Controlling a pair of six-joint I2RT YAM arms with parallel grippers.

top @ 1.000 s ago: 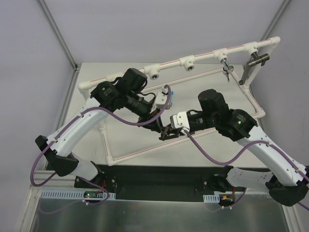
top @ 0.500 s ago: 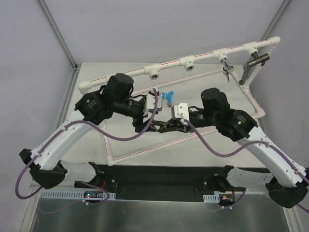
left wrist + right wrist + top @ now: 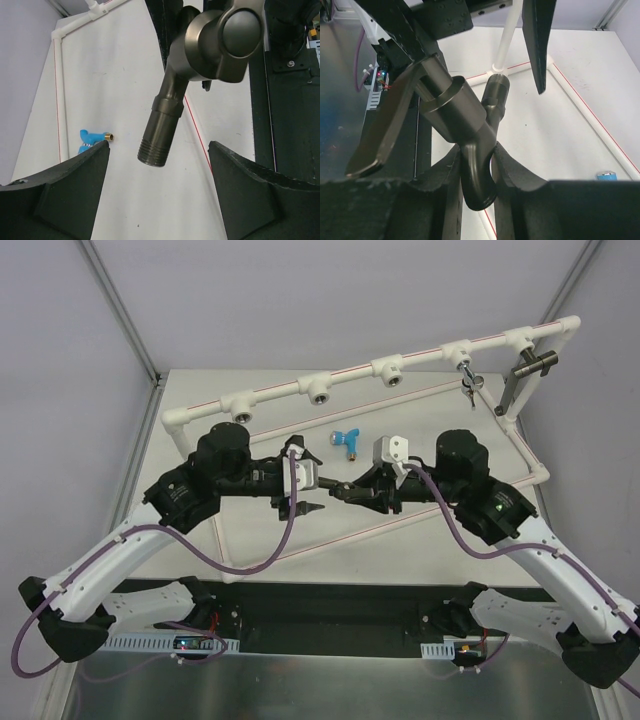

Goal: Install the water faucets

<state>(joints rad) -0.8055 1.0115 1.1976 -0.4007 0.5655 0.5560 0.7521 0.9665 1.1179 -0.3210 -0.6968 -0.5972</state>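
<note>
The dark grey faucet (image 3: 470,125) hangs above the table, and my right gripper (image 3: 479,162) is shut on its bent spout. Its lever (image 3: 385,135) points back toward my right gripper and its threaded end (image 3: 152,152) points at my left gripper (image 3: 159,146). That gripper is open, and its fingers (image 3: 75,190) stand wide on either side of the thread without touching it. In the top view the two grippers meet at mid table, left (image 3: 312,504) and right (image 3: 345,490). The blue-handled faucet (image 3: 347,441) lies loose on the table just behind them, also in the left wrist view (image 3: 90,141).
A white pipe frame (image 3: 200,412) runs along the back and right of the table with several round threaded sockets (image 3: 319,393). A small metal tap (image 3: 468,383) hangs under one right-hand socket, and a dark T-shaped fitting (image 3: 530,363) stands at the far right. A red-lined pipe (image 3: 330,540) crosses below the grippers.
My left gripper has opened, let go of the dark grey faucet and drawn back to the left. The right gripper keeps the faucet and has shifted only a little.
</note>
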